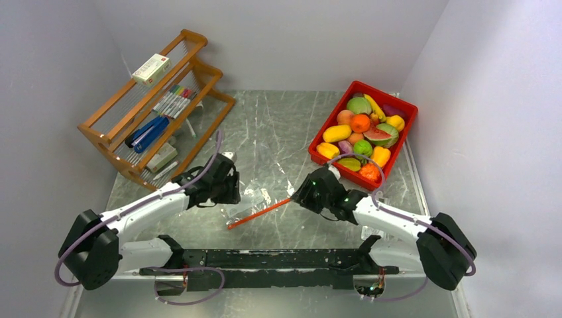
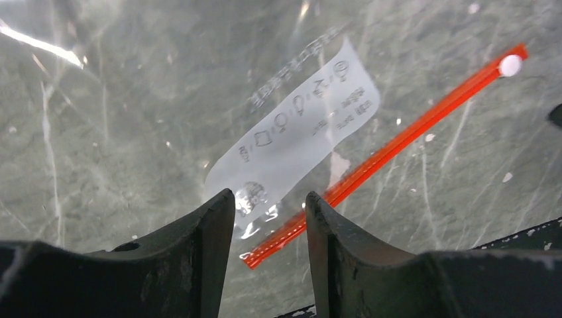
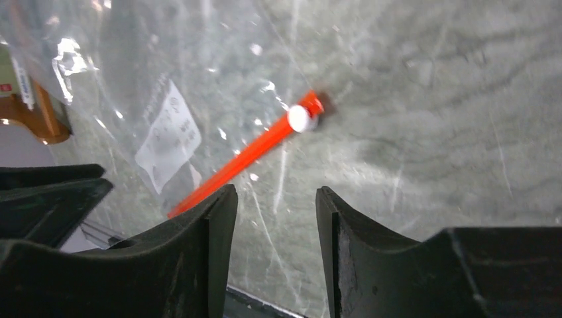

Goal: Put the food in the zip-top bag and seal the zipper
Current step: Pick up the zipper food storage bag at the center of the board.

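The zip-top bag (image 1: 255, 199) lies flat and clear on the grey table between my two grippers, its white label (image 2: 298, 129) facing up. The orange-red zipper (image 1: 258, 213) runs along its near edge, with a white slider (image 3: 299, 118) at the right end. My left gripper (image 2: 270, 202) hangs open just above the zipper's left end (image 2: 265, 248). My right gripper (image 3: 276, 195) is open over bare table, just short of the zipper's right end (image 3: 252, 152), with nothing between its fingers. The food (image 1: 363, 132), glossy toy fruits and vegetables, is piled in a red bin (image 1: 384, 93).
A wooden rack (image 1: 156, 106) with pens and small boxes stands at the back left. The red bin is at the back right near the wall. A black rail (image 1: 265, 262) runs along the near edge between the arm bases.
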Available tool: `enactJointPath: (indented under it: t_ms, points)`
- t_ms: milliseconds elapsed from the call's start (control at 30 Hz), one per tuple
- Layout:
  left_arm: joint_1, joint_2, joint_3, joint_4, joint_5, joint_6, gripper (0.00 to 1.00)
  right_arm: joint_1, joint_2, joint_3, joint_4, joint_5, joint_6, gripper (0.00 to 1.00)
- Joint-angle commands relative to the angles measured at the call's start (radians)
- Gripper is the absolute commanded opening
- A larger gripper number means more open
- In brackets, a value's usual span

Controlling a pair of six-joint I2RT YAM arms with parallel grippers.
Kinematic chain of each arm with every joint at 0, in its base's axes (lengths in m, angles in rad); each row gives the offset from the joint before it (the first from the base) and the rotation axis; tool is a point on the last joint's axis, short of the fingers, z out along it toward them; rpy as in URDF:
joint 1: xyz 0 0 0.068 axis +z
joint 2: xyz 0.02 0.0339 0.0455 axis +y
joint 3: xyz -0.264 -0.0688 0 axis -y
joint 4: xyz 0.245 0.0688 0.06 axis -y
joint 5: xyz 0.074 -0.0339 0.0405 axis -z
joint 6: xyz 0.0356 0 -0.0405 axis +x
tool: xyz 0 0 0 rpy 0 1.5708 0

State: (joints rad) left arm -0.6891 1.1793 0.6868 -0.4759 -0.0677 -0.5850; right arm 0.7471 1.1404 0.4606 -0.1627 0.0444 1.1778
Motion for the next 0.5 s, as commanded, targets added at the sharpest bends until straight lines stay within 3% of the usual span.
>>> enactJointPath:
  t_ms: [0, 167, 300, 467]
  points:
    - [0.033, -0.004, -0.056, 0.008, 0.034, -0.093, 0.44, 0.01, -0.016, 0.013, 0.082, 0.121, -0.117, 0.49]
    - [0.096, -0.009, -0.007, -0.055, -0.103, -0.158, 0.43, 0.009, 0.057, 0.012, 0.121, 0.157, -0.185, 0.5]
    - [0.231, -0.078, 0.02, 0.027, -0.046, -0.13, 0.33, 0.009, 0.085, -0.003, 0.154, 0.177, -0.222, 0.51]
    - [0.354, -0.03, 0.07, 0.116, 0.038, -0.049, 0.24, 0.009, 0.135, -0.029, 0.21, 0.153, -0.222, 0.52]
